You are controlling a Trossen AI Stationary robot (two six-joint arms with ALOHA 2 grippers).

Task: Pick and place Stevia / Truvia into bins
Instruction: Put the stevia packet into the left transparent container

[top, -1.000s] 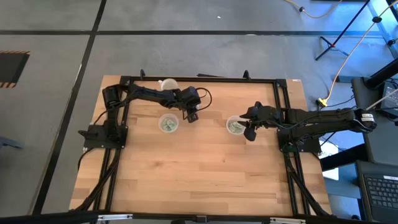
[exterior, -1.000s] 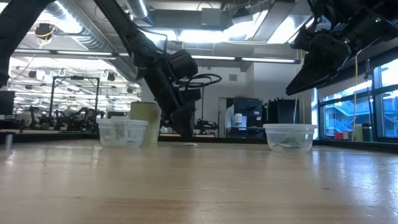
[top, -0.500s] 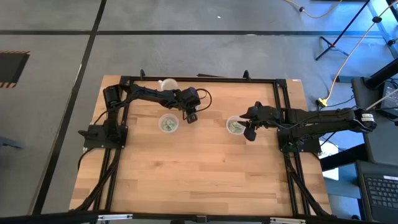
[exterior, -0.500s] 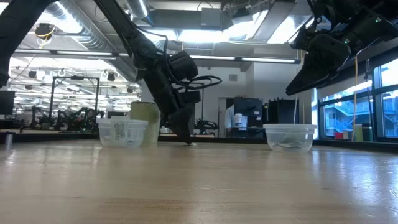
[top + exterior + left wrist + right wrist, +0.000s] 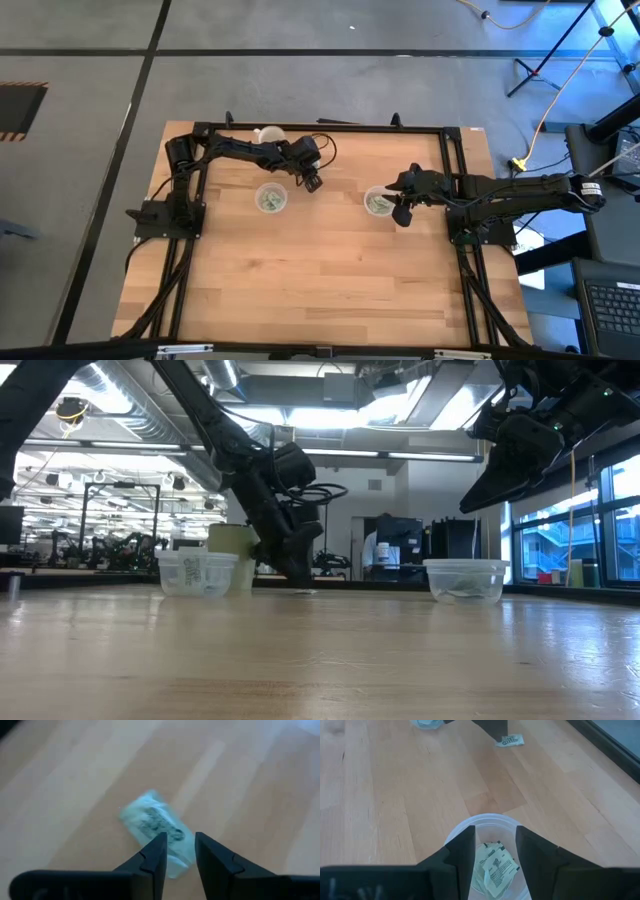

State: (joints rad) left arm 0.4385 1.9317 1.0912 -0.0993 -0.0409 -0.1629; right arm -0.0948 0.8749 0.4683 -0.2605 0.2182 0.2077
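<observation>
One pale green Stevia packet [image 5: 152, 822] lies flat on the wood, also seen in the right wrist view [image 5: 510, 740]. My left gripper [image 5: 177, 840] is down at the table [image 5: 300, 582], open by a narrow gap, its fingertips over one end of that packet. It stands right of the left clear cup [image 5: 270, 198]. My right gripper [image 5: 492, 832] hovers open above the right clear cup [image 5: 378, 202], which holds several packets [image 5: 495, 865]. The left cup [image 5: 197, 573] also holds packets. My left gripper comes down slanting from above, with its fingers [image 5: 156, 852] on either side of the packet's end [image 5: 172, 862]. The packet lies flat on the table. I cannot tell whether the fingertips touch it.
An opaque cream cup [image 5: 268, 135] stands near the table's far edge, behind the left clear cup. A black frame [image 5: 320, 127] runs round the table's edges. Bare wood [image 5: 330, 280] fills the near half of the table.
My left gripper has stayed low at the table and shifted slightly toward the far right, onto the packet. The right arm has kept still.
</observation>
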